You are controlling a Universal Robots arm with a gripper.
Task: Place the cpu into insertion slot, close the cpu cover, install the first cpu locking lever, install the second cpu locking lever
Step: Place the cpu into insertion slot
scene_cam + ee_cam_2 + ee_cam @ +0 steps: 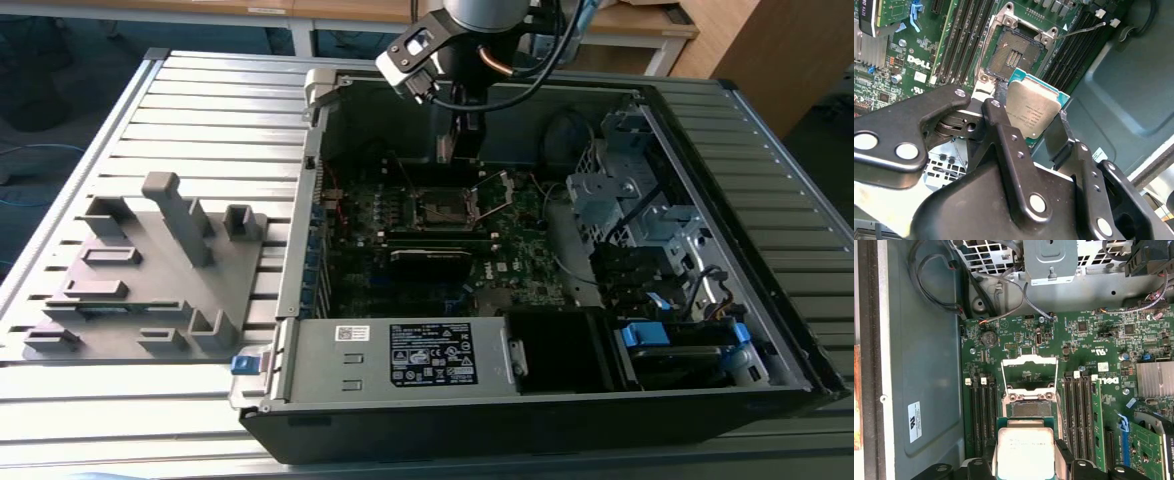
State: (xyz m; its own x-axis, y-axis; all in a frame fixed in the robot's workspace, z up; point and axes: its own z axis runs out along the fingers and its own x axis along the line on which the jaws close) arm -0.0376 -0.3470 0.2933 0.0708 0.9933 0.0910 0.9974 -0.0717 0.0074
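Near the open insertion slot [1013, 56], the gripper [1029, 122] grasps the cpu [1033, 107] by two edges.
Small print covers the chip's silver top. One white sticker [914, 421] is inside the computer case [747, 120], and a black label [434, 355] is on the power supply [334, 372]. The cpu cover [1029, 360] stands raised. The case lies on a grey slatted table [200, 110], with wooden furniture [774, 40] behind.

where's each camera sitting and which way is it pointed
Exterior view: off the arm, high, looking down into the open black computer case on the slatted metal table; wrist and gripper show.
First wrist view: on the arm, facing the green circuit board and open silver-frame cpu cover; fingertips show.
Second wrist view: on the arm, looking past the gripper's black links.
Both share the flat square silver-grey cpu gripped near the square black insertion slot.
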